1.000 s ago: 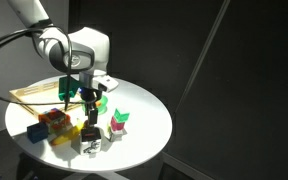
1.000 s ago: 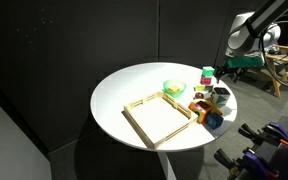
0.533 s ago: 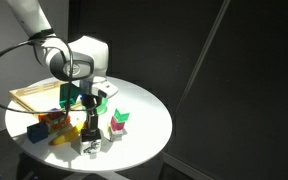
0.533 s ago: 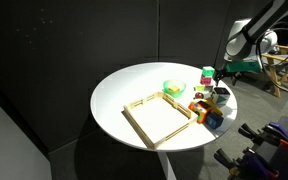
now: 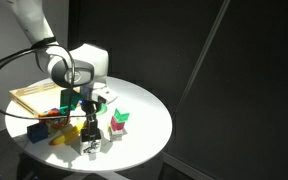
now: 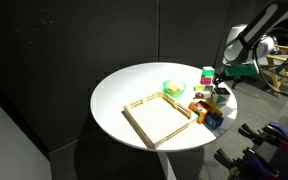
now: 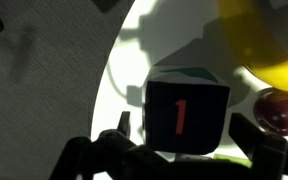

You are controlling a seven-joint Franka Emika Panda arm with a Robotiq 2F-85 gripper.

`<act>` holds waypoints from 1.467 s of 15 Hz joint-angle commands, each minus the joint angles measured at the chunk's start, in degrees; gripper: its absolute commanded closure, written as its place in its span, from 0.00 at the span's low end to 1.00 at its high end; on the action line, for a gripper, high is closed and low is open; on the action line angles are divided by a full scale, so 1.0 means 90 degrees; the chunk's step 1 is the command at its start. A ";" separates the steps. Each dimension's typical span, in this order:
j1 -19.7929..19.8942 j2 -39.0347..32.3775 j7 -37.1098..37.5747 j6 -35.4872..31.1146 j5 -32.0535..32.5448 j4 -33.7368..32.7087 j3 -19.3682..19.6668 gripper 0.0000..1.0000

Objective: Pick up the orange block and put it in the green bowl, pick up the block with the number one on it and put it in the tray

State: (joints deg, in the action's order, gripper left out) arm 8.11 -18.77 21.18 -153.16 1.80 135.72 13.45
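Observation:
The block with the number one (image 7: 187,115) is a dark cube whose top face carries a red 1, and it fills the middle of the wrist view. My gripper (image 7: 187,138) is open, one finger on each side of the cube with a gap on both. In both exterior views the gripper (image 5: 87,122) hangs low over that block (image 5: 90,143). The orange block (image 6: 196,104) sits among the cluster of toys. The green bowl (image 6: 173,89) stands beside the wooden tray (image 6: 159,118). The tray (image 5: 36,97) is also seen behind the arm.
A pink-and-green block (image 5: 119,122) stands just beside the dark cube. A multicoloured block (image 5: 50,122) and a blue block (image 6: 213,120) crowd the same part of the round white table (image 6: 124,90). A blurred yellow shape (image 7: 254,40) lies close in the wrist view.
The arm has come down, bringing the open gripper lower over the block with the number one. No block has moved.

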 commanded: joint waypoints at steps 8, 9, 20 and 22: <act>-0.0188 -0.0453 0.0095 0.0147 -0.0041 -0.0510 0.0189 0.00; -0.0213 -0.0491 0.0105 0.0141 -0.0030 -0.0530 0.0200 0.00; -0.0415 -0.0830 0.0125 0.0116 -0.0007 -0.0601 0.0323 0.00; -0.0418 -0.0874 0.0113 0.0112 -0.0008 -0.0599 0.0337 0.00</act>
State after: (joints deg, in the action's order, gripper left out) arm 5.15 -25.88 21.23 -153.05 1.80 131.36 15.55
